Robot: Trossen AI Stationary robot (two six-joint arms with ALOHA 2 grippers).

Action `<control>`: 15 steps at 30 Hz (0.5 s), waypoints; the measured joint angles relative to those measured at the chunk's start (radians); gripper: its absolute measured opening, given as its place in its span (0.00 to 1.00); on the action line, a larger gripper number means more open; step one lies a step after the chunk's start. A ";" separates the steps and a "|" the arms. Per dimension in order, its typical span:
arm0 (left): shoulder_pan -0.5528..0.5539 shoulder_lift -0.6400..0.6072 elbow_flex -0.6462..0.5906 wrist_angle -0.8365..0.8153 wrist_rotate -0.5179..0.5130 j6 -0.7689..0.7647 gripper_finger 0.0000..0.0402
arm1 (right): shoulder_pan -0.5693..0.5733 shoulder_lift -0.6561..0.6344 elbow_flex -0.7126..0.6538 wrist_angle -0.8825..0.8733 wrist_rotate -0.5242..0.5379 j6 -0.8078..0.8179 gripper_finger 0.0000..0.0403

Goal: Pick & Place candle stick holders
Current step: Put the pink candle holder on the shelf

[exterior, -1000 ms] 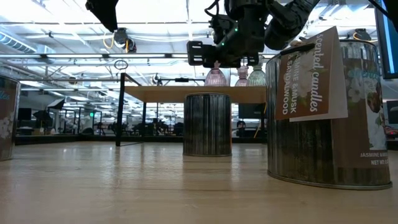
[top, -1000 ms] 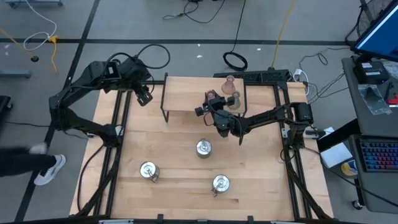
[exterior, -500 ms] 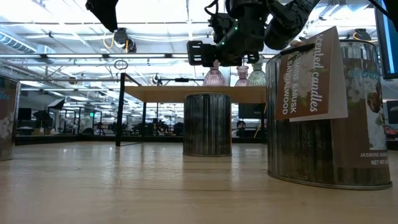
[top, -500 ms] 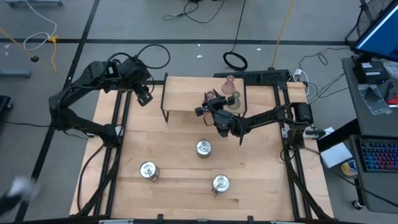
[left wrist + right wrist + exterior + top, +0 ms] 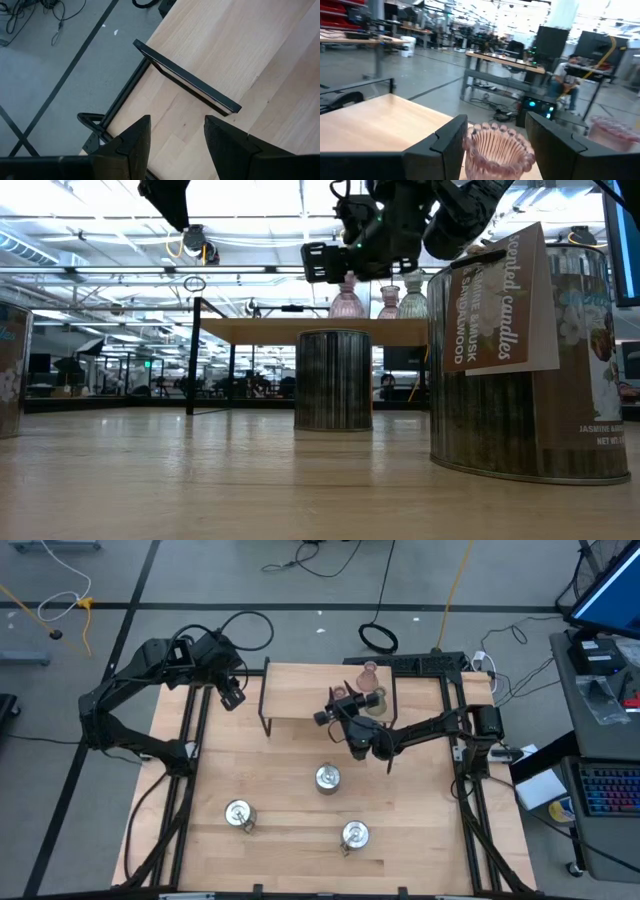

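Three silver holders [image 5: 328,778] stay on the table from above, right gripper [image 5: 343,700] over the shelf [image 5: 300,700]; low down, it has lifted slightly; its wrist shows parted fingers flanking, not gripping, a pink glass holder [image 5: 497,147]; left gripper [image 5: 175,137] idles open.

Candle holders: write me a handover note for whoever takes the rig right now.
Right gripper: open, over the shelf, fingers either side of a pink glass holder standing there; whether they touch it is unclear.
Left gripper: open, empty, waiting at the table's far left corner.
Done: three glass holders stand on the shelf.
Left: three silver holders stand on the table below.
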 joint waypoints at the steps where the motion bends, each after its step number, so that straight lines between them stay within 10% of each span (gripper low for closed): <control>1: 0.000 0.000 0.000 0.000 0.000 0.000 0.46 | 0.001 0.000 0.000 0.005 0.016 -0.015 0.48; 15: 0.000 0.000 0.000 0.020 0.000 0.007 0.46 | 0.002 -0.002 0.000 0.022 0.056 -0.101 0.47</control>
